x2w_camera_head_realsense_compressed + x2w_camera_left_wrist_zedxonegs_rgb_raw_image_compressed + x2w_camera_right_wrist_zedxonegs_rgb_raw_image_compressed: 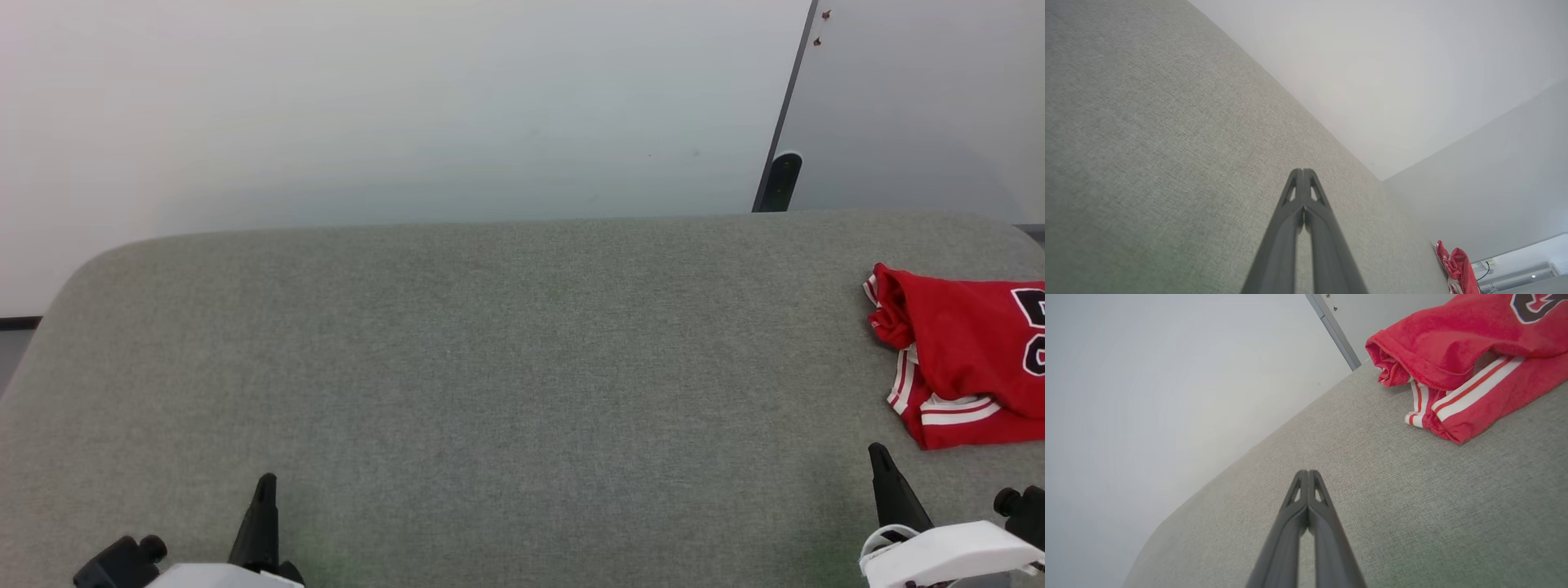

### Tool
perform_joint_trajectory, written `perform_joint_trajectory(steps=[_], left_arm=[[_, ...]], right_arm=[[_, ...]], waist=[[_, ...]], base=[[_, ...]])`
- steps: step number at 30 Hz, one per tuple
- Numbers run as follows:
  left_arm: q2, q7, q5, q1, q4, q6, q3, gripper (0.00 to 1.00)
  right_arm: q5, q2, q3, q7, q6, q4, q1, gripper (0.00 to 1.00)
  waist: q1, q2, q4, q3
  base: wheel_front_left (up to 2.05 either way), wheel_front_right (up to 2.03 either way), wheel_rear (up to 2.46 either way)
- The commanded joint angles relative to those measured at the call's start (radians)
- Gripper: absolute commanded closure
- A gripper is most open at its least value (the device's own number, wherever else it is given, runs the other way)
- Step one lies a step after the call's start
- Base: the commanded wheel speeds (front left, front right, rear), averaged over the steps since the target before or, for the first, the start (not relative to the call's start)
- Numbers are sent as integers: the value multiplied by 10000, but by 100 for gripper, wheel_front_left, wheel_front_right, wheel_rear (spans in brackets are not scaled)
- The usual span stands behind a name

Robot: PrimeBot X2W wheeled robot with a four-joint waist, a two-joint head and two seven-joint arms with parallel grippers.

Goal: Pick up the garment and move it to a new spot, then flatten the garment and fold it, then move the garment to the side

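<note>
The crumpled red jersey shirt with white-striped trim (955, 343) looks soft, light and floppy, best pinched at its thicker striped hem (959, 411), while the left gripper (263, 498) and right gripper (883, 469) sit pressed together, empty.

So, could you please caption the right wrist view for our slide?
Shut right gripper over grey surface; red garment lies beyond.

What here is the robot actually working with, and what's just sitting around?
In the job: red jersey, loosely bunched; left gripper and right gripper, both shut, empty.
Just around: grey cloth-covered surface; dark post behind it.
</note>
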Motion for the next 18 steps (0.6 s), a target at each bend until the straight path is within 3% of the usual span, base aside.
perform_joint_trajectory(steps=[1, 18], left_arm=[[17, 56, -253, -270, -148, -15, 59, 100], [-172, 585, -2127, -491, -230, -20, 134, 100]], right_arm=[[289, -6, -66, 46, -5, -174, -280, 100], [2434, 155, -300, 577, -7, -433, -314, 100]], waist=[[0, -1, 2, 4], [0, -1, 33, 82]], base=[[0, 0, 0], [0, 0, 0]])
